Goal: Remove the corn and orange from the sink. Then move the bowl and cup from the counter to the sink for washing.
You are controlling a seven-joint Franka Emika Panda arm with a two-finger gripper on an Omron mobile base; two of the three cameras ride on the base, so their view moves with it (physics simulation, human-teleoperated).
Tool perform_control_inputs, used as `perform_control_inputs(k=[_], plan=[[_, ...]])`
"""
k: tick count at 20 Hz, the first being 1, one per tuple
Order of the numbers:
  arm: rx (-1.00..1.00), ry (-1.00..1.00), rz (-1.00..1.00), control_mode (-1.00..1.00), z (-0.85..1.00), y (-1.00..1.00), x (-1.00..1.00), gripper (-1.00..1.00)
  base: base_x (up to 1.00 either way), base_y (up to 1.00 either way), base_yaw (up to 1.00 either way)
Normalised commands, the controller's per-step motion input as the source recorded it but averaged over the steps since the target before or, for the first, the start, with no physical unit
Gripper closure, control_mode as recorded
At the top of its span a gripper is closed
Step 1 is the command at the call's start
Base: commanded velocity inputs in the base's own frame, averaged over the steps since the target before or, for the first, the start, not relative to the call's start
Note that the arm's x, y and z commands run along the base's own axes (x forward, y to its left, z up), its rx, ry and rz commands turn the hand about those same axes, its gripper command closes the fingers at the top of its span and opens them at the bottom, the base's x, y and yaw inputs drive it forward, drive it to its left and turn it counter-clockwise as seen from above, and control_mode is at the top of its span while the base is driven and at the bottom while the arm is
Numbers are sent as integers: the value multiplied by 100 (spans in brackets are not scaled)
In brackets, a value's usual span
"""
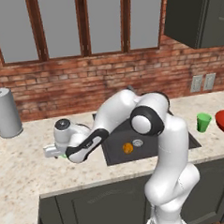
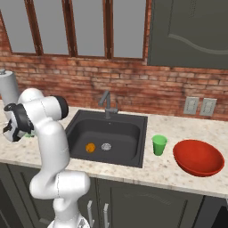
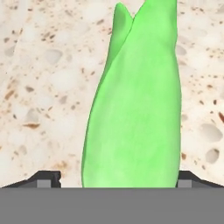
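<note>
The sink (image 2: 133, 147) holds the orange (image 2: 90, 147) beside its drain. The corn (image 3: 135, 109) lies on the counter (image 1: 23, 161) left of the sink, its long axis running away from the gripper (image 3: 118, 177), whose jaws stand apart, only the left one clear of its side.

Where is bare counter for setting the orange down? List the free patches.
Free: counter between the steel canister and the sink, beyond the corn; also front of the cup. Crowded: right end, cup beside bowl.
</note>
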Motion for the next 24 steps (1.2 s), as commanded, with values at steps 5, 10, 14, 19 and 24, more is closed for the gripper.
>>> perform_control_inputs(k=[5, 10, 14, 19, 24], plan=[[0, 0, -9, -100, 6, -11, -6, -100, 0, 0, 0], [0, 0, -8, -100, 26, -15, -10, -100, 0, 0, 0], [0, 0, -6, -100, 35, -15, -10, -100, 0, 0, 0], [0, 0, -1, -100, 42, -16, -14, -100, 0, 0, 0], [3, 0, 0, -100, 45, -12, -16, -100, 0, 0, 0]])
